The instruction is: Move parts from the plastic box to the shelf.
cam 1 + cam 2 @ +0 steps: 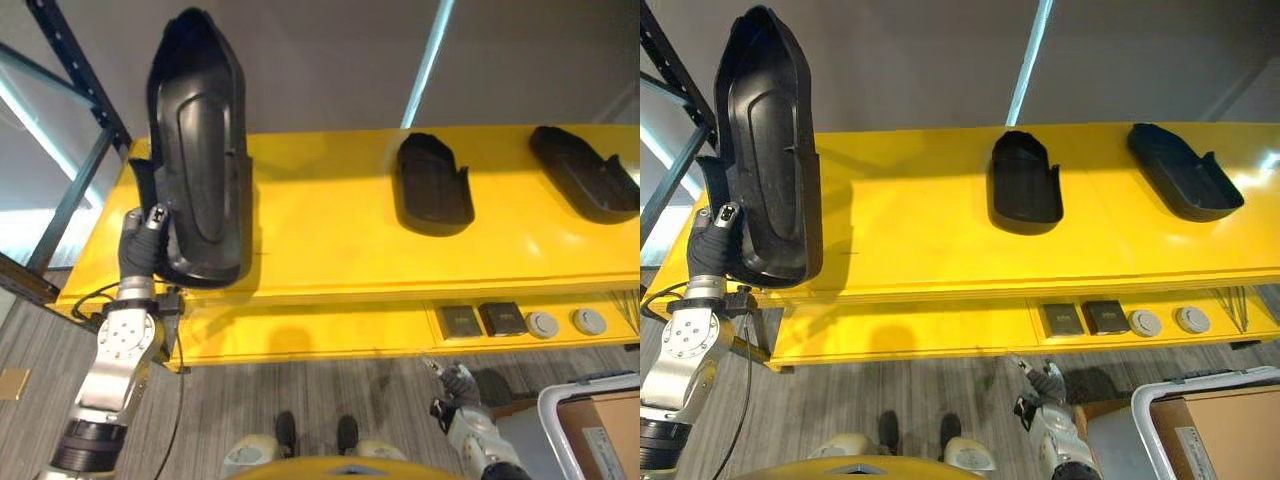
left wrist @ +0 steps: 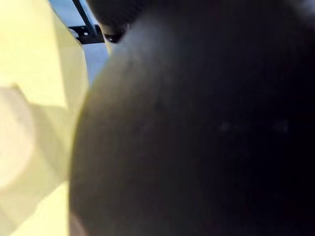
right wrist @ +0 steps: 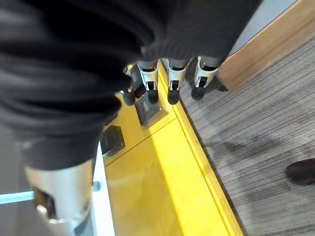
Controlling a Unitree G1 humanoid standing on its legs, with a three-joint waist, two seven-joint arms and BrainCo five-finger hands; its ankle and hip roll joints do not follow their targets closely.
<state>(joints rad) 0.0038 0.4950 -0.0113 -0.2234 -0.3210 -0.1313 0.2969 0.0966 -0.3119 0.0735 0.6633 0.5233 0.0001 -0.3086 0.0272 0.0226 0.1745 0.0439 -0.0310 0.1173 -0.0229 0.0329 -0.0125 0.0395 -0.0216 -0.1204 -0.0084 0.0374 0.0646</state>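
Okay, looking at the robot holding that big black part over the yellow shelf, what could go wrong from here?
1. The left hand grips the long black part only at its lower end, upright, so it might tip or slip.
2. It hangs over the yellow shelf near the left edge, by the dark rack post; set down there, it could overhang or knock the post.

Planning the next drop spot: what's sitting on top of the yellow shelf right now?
Two black parts lie on the yellow shelf, centre and right. The left hand holds a third part over the left end, covering the surface beneath; whether it touches down can't be told.
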